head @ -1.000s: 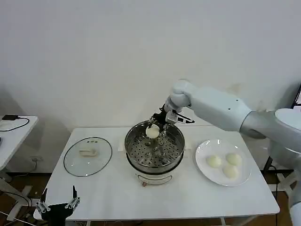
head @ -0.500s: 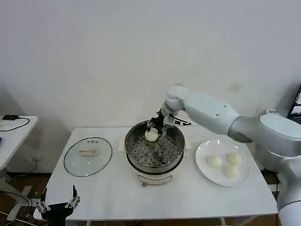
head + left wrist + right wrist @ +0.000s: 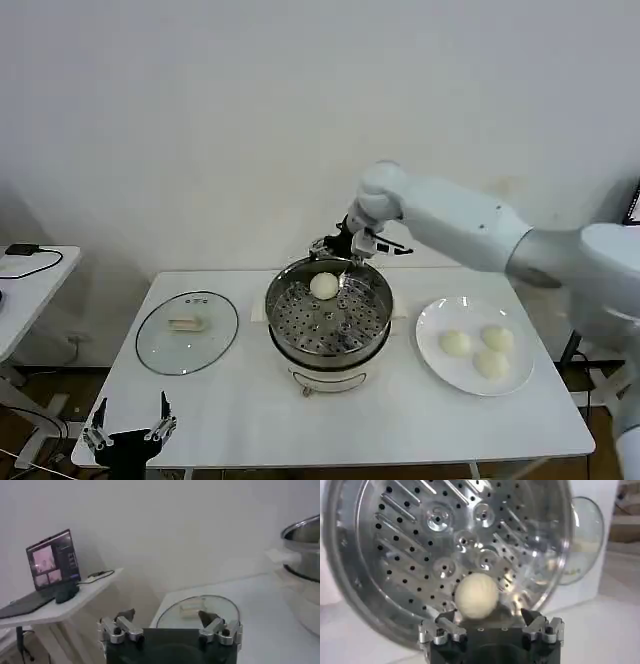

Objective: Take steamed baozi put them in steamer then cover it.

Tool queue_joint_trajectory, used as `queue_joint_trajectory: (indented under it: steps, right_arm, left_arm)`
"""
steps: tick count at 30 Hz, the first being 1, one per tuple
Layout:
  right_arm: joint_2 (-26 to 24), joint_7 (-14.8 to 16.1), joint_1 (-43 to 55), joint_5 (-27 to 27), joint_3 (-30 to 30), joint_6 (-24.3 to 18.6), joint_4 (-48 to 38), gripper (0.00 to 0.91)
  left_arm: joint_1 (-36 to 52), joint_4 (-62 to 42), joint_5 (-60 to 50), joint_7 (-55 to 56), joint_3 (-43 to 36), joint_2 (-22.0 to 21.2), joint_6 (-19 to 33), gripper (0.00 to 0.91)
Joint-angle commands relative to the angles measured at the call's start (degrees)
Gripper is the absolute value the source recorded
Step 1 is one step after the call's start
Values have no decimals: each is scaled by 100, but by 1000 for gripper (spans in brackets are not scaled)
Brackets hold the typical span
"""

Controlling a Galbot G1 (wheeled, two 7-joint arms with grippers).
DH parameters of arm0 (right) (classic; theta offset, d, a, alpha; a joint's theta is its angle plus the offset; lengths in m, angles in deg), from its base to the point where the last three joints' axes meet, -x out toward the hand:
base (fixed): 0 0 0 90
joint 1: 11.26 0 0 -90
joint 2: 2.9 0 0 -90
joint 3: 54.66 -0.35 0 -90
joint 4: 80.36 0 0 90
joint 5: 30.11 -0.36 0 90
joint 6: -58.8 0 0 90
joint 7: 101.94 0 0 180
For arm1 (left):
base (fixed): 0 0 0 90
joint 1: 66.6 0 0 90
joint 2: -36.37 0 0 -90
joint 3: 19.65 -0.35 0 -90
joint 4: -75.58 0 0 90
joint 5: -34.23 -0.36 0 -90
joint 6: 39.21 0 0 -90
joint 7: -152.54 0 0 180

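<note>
As one baozi (image 3: 324,286) lies already on the perforated tray of the steamer (image 3: 329,318), just below our right gripper (image 3: 338,247) whose fingers stand spread and empty, we lift straight up before going to the plate (image 3: 474,345), where three more wait. Our left gripper (image 3: 130,432) waits spread, high beside the cover (image 3: 187,331).
</note>
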Motion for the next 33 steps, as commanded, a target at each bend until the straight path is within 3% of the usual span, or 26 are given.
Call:
queue_joint_trajectory:
  steps: [1, 4, 5, 7, 11, 15, 22, 33]
  right_arm:
    - [-1625, 269, 1750, -2135, 1209, 1729, 1757, 907]
    - [-2058, 412, 1882, -2331, 1496, 2202, 2050, 907]
    - [-2422, 480, 1880, -2337, 1578, 2411, 2159, 907]
    - [-2726, 508, 1806, -2261, 1593, 2541, 2258, 907]
    - [-3726, 598, 1461, -2032, 1423, 2812, 2403, 907]
    - [-4351, 644, 768, -1855, 1031, 3040, 2509, 907]
    - [-4700, 687, -105, -2070, 764, 3684, 2582, 907]
    - [-4388, 921, -1005, -2475, 344, 4369, 2153, 907]
  left_arm:
    - [17, 26, 14, -22, -76, 62, -25, 907]
    - [36, 37, 42, -46, -89, 142, -62, 907]
    - [27, 51, 41, -63, -104, 175, -67, 907]
    - [23, 65, 40, -122, -137, 219, -95, 907]
    - [46, 87, -28, -288, -242, 247, -171, 907]
    - [60, 85, -163, -448, -349, 264, -193, 907]
    - [124, 34, -497, -769, -515, 300, -191, 907]
    - [160, 43, -559, -877, -547, 226, -166, 907]
